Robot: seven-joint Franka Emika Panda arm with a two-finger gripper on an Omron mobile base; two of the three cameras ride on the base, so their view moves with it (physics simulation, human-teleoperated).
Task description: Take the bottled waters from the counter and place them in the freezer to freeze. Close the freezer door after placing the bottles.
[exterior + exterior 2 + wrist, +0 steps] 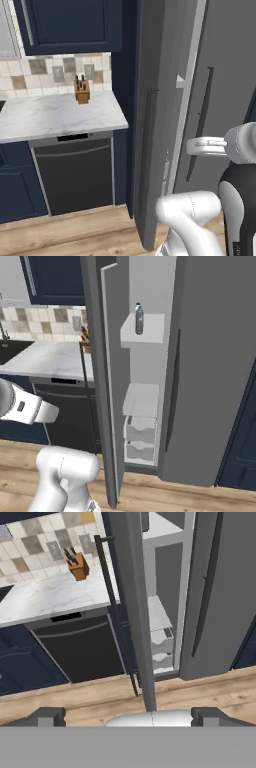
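One bottled water with a blue cap stands upright on an upper white shelf inside the freezer. The freezer door stands open, swung out toward me and seen nearly edge-on. In the hand view the door's edge runs down the middle, with its dark bar handle on the left. My gripper is open, nothing between its fingertips, and hangs back from the door above the floor. The marble counter lies to the left.
A wooden knife block stands at the counter's back. A black dishwasher front sits below the counter. The neighbouring grey door with its dark handle is closed, right of the freezer. Wooden floor stretches in front.
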